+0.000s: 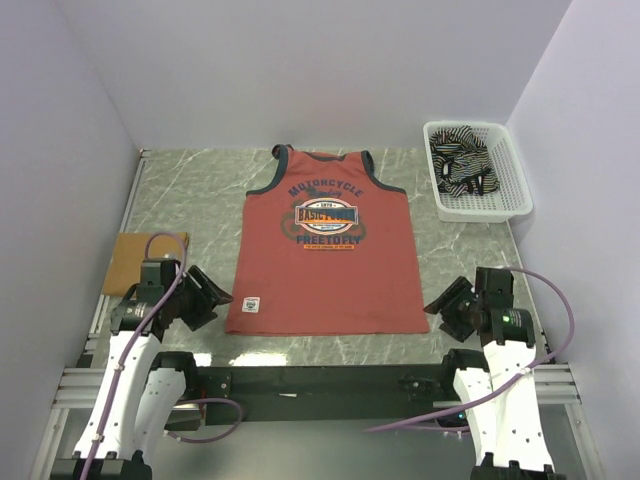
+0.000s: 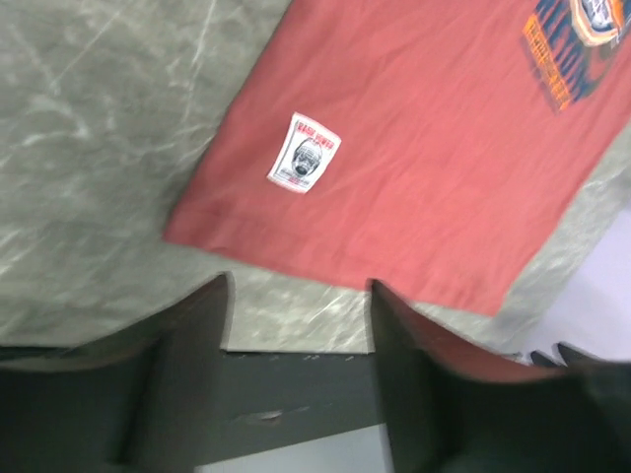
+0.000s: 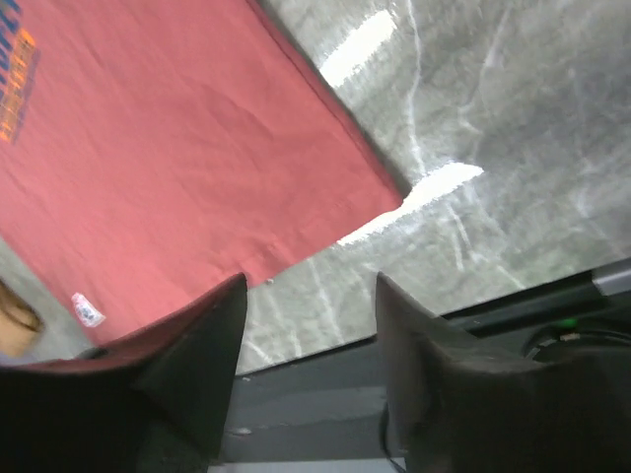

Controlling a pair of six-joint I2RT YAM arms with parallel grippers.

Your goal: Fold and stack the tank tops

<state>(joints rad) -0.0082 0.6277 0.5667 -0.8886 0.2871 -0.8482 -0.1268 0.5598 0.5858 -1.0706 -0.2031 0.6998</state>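
Observation:
The brick-red tank top [image 1: 325, 255] lies spread flat, chest lettering up, in the middle of the table. It also shows in the left wrist view [image 2: 414, 148] and the right wrist view [image 3: 168, 168]. The mustard-tan top [image 1: 132, 257] lies folded at the left edge. The striped top [image 1: 462, 165] is bunched in the white basket [image 1: 512, 175]. My left gripper [image 1: 212, 296] is open and empty just left of the red top's bottom left corner. My right gripper [image 1: 447, 308] is open and empty just right of its bottom right corner.
The white mesh basket stands at the back right corner. White walls close in the left, back and right. A black rail [image 1: 320, 380] runs along the table's near edge between the arm bases.

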